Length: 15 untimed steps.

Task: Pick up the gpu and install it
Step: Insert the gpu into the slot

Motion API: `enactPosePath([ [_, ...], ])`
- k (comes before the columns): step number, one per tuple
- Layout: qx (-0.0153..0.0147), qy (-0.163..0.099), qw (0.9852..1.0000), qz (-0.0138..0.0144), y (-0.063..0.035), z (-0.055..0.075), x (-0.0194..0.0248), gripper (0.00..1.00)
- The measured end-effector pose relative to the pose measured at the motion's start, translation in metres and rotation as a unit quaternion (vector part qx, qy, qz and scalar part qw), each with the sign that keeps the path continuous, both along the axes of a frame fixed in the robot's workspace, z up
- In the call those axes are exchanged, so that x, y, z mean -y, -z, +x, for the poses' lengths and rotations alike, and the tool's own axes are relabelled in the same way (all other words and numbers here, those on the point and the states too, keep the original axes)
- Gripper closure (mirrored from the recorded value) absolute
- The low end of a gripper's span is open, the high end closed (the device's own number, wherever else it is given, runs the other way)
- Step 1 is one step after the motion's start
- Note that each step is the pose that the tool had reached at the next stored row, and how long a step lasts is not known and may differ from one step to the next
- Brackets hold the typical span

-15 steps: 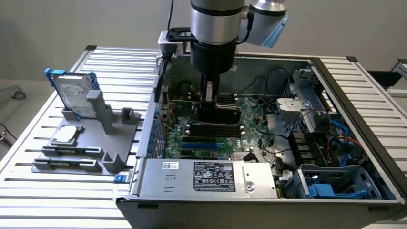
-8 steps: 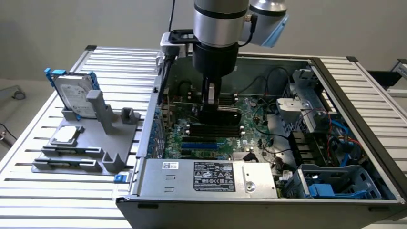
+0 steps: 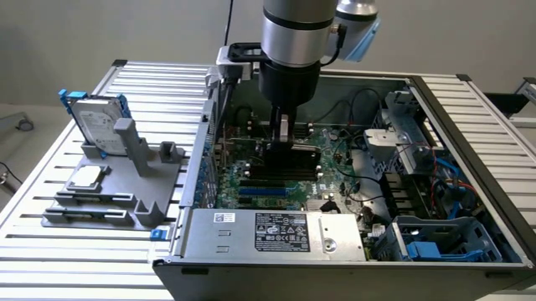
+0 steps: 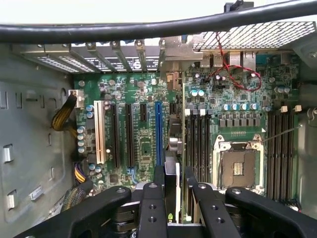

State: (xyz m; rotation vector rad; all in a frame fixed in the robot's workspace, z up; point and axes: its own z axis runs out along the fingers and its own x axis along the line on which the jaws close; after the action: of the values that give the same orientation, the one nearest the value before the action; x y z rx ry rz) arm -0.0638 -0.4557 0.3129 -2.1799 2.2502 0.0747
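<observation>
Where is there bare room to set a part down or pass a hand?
Bare slats: the table between the grey fixture and its near edge, and at the exterior view's right of the computer case. Crowded: inside the case, the gripper holds the gpu among cables.

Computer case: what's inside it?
A green motherboard, silver power supply, blue drive cage and cables. The end effector holds the gpu over the board, hiding what's underneath.

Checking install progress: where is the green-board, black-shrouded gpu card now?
Exterior view, centre: the gpu card hangs in the gripper inside the open grey computer case, over the green motherboard.
</observation>
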Motion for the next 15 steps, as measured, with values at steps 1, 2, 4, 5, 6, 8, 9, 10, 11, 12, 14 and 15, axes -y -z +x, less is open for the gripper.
enactPosePath([
  [1,-0.0002,0.000,1.0000,0.0000,0.0004,0.000,0.0026,0.74],
  [2,-0.0006,0.000,1.0000,0.0000,0.0009,0.000,0.0054,0.74],
  [4,-0.0020,0.000,1.0000,0.0000,0.0020,0.000,0.0109,0.74],
  [5,-0.0025,-0.001,1.0000,0.0001,0.0024,0.000,0.0123,0.74],
  [6,-0.0028,-0.001,1.0000,0.0001,0.0024,0.000,0.0125,0.74],
  [8,-0.0029,0.000,1.0000,0.0000,0.0023,0.000,0.0126,0.74],
  [9,-0.0029,0.000,1.0000,0.0000,0.0025,0.000,0.0126,0.74],
  [10,-0.0029,0.000,1.0000,0.0001,0.0035,0.000,0.0127,0.74],
  [11,-0.0029,0.000,1.0000,0.0000,0.0049,0.000,0.0127,0.74],
  [12,-0.0029,-0.001,1.0000,0.0000,0.0067,0.000,0.0127,0.74],
  [14,-0.0029,-0.001,1.0000,0.0000,0.0103,0.000,0.0126,0.74],
  [15,-0.0030,0.000,1.0000,0.0000,0.0122,0.000,0.0126,0.74],
])
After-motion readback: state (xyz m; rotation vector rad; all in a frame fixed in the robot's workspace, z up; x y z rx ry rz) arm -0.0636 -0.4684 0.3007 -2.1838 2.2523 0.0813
